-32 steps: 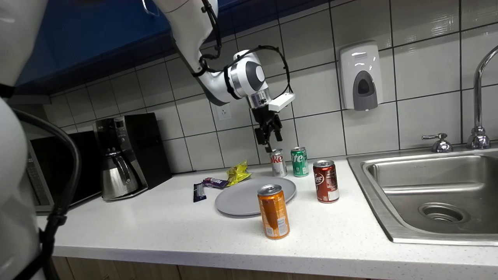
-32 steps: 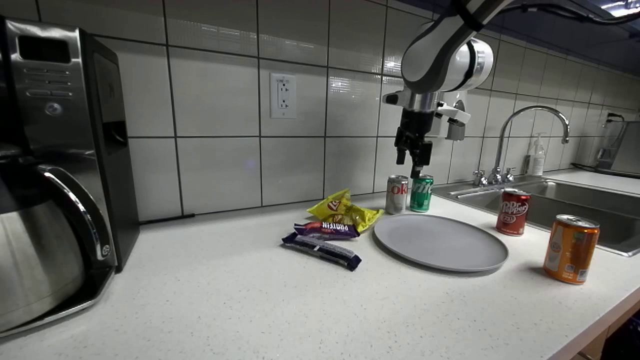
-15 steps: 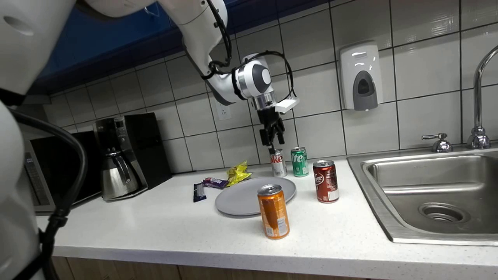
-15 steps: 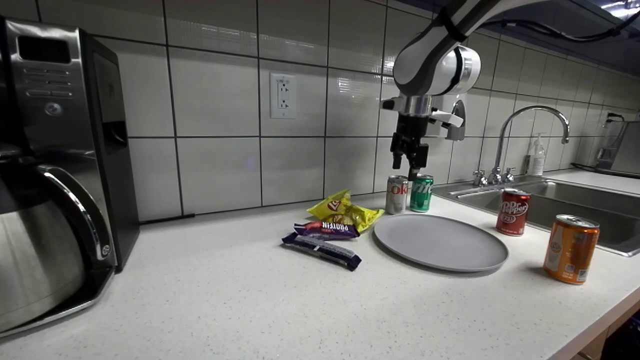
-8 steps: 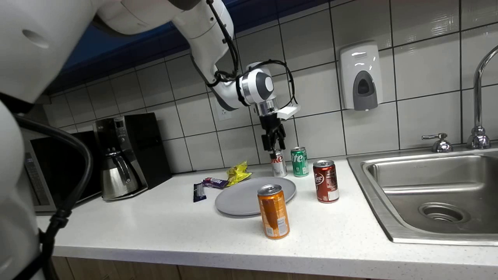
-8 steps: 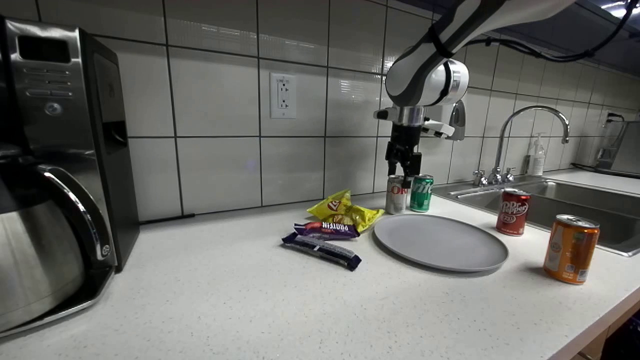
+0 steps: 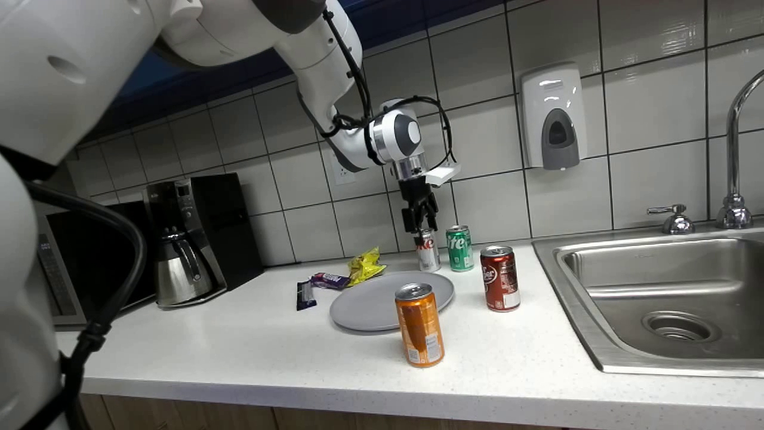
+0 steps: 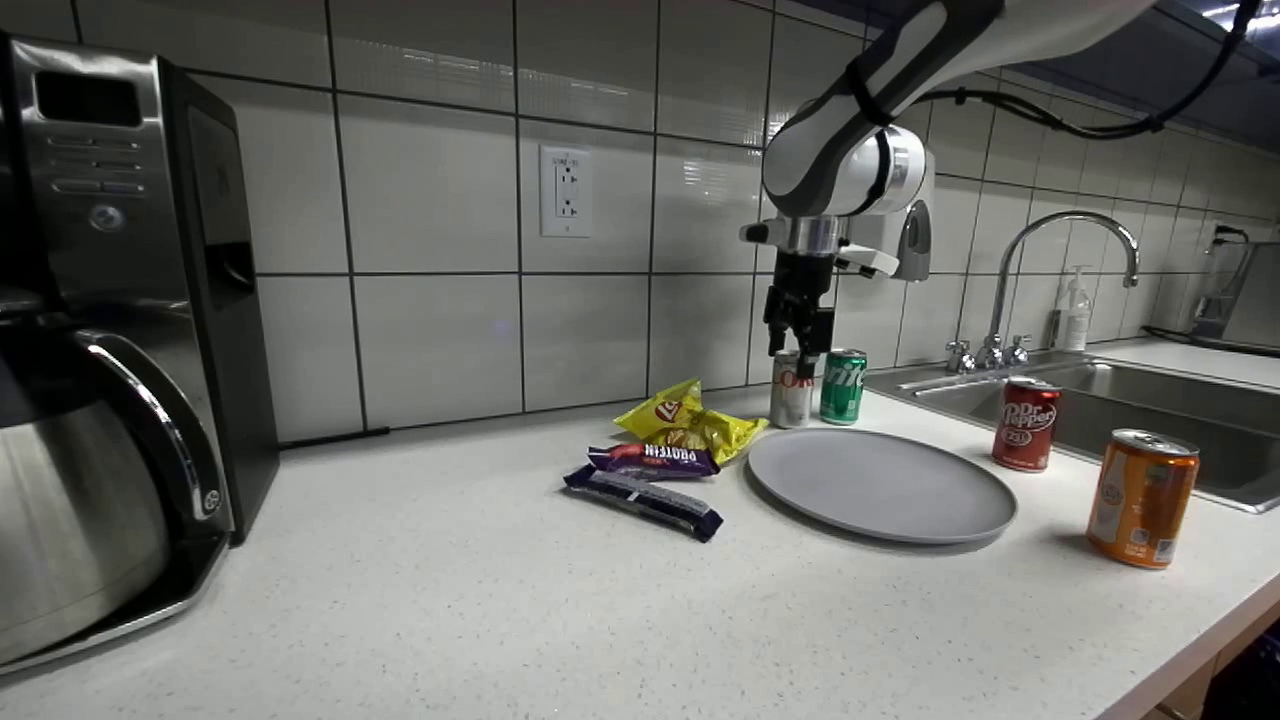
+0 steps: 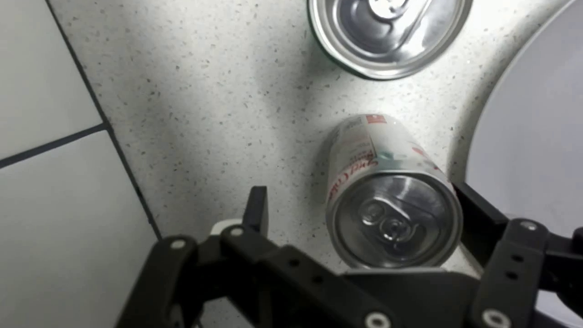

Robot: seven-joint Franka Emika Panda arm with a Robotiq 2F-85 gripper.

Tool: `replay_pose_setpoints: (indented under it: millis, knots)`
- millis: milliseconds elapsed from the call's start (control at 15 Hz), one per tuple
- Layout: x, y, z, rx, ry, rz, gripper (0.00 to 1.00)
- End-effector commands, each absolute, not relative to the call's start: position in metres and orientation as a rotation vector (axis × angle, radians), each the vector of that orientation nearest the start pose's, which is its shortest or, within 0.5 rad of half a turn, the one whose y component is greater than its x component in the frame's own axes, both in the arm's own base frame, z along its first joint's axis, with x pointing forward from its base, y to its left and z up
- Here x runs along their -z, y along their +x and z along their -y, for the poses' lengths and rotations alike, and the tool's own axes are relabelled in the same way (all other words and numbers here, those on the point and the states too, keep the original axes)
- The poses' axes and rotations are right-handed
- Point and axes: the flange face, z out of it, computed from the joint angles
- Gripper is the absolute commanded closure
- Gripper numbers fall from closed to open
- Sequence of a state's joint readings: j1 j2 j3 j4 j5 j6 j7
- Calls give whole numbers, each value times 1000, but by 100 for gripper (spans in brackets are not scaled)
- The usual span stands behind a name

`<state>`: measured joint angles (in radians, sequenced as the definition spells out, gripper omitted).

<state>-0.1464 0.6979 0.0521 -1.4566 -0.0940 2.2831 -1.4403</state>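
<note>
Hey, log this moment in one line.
gripper: open | nearest: silver Coke can, upright between the jaws | contact: unclear | beside it: green Sprite can | also near: gray plate

Gripper [image 9: 362,202]: black, jaws apart. Soda can [image 9: 391,196]: white and red, lid up, shows between them. Second can [image 9: 389,41]: lid up, nearby. Plate [image 9: 533,136]: grey, alongside.

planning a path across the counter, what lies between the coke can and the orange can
The gray plate lies between the coke can and the orange can; both exterior views show it.
</note>
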Motion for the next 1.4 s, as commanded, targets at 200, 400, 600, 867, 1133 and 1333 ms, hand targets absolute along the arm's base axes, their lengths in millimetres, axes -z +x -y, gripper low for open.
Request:
replay_pose_setpoints:
  millis: [200, 400, 600, 867, 1133, 1333]
  knots:
    - [-291, 734, 76, 104, -2451, 2108, 0]
    - [-289, 733, 76, 98, -2447, 2105, 26]
    - [-288, 731, 75, 91, -2447, 2104, 50]
    - [-289, 728, 71, 87, -2446, 2108, 61]
    - [-292, 724, 64, 93, -2443, 2118, 61]
    - [-293, 722, 58, 101, -2438, 2125, 61]
